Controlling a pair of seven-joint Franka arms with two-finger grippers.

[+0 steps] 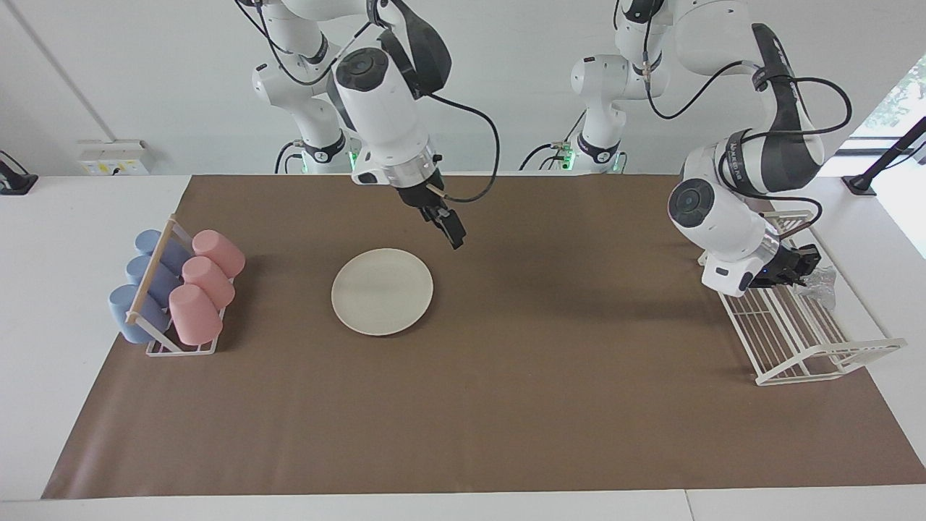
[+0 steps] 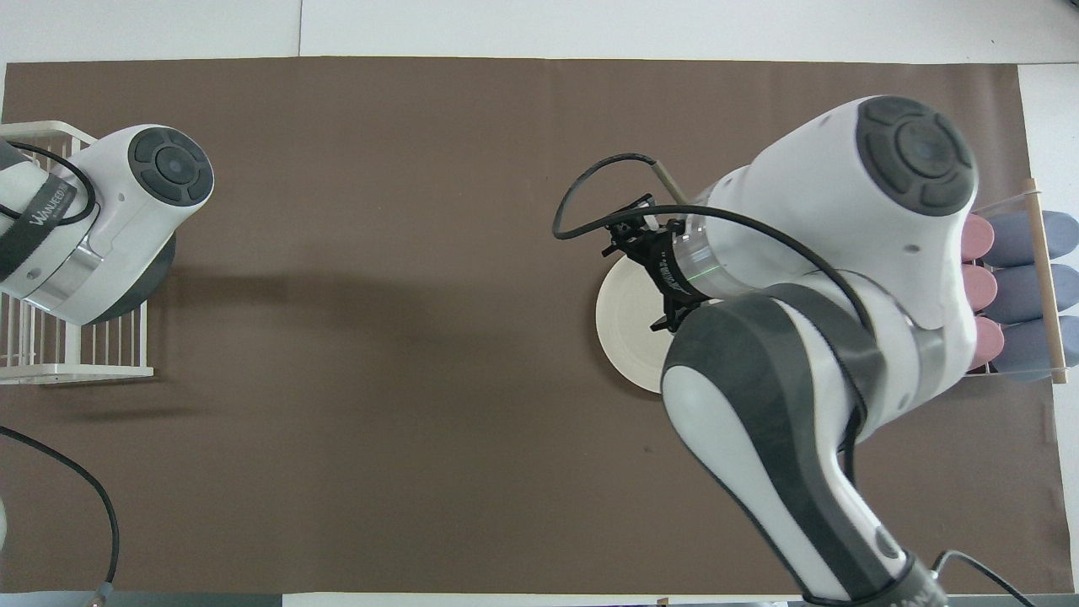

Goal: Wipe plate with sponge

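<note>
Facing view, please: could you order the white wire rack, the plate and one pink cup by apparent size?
1. White wire rack
2. Plate
3. Pink cup
All rest on the table, so the order seems safe.

The left gripper [image 1: 804, 269] is pinching the sponge [image 1: 821, 281] over the rack [image 1: 803, 340]. The right gripper [image 1: 454, 236], fingers spread, is hanging over the mat [image 1: 506, 376] just beside the plate [image 1: 382, 291].
</note>
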